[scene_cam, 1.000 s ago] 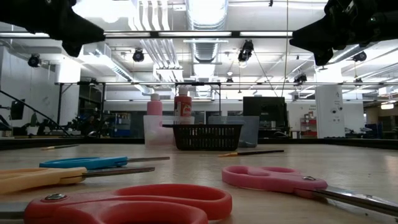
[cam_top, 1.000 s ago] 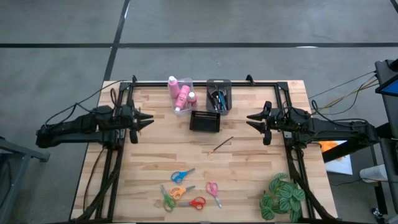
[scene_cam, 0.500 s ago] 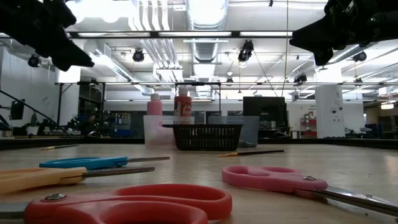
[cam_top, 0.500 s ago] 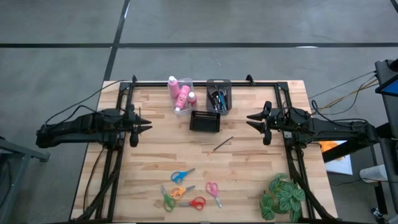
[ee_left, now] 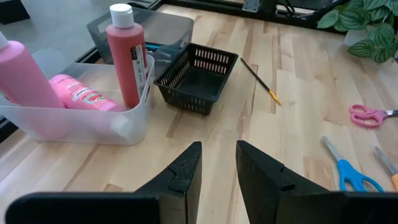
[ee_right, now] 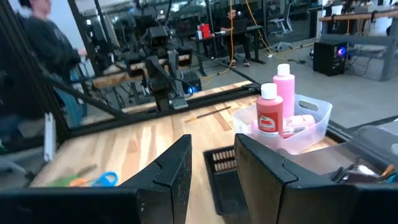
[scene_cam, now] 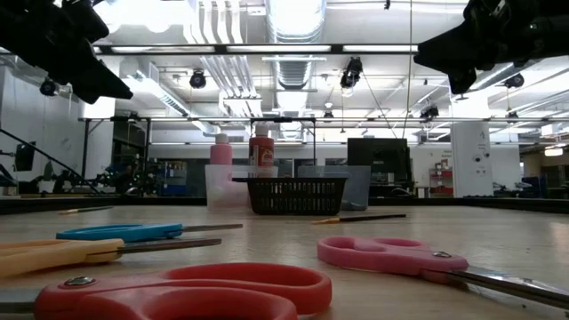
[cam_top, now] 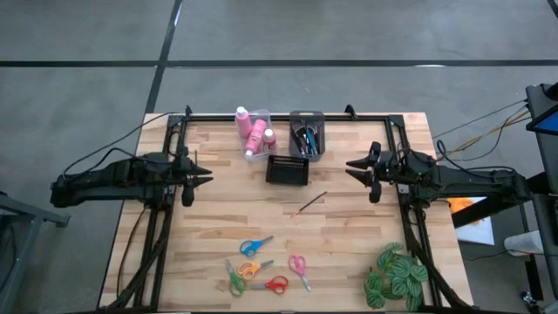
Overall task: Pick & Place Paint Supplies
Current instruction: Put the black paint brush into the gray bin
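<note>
left gripper [cam_top: 206, 179] drawn back, paintbrush [cam_top: 310, 203] lying diagonally

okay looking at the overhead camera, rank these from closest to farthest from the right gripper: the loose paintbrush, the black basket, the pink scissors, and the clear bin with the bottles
From the right gripper:
1. Loose paintbrush, mid-table, just inward of it.
2. Black basket, centre, toward the back.
3. Clear bin and pink scissors: too close to call; bin at the back edge, scissors at the front.

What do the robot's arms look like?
Both arms are dark, almost black, and built from chunky jointed pieces. The left end effector and right end effector each end in two flat, blocky black fingers with angled tips. Thin black cables trail off behind each arm.
</note>
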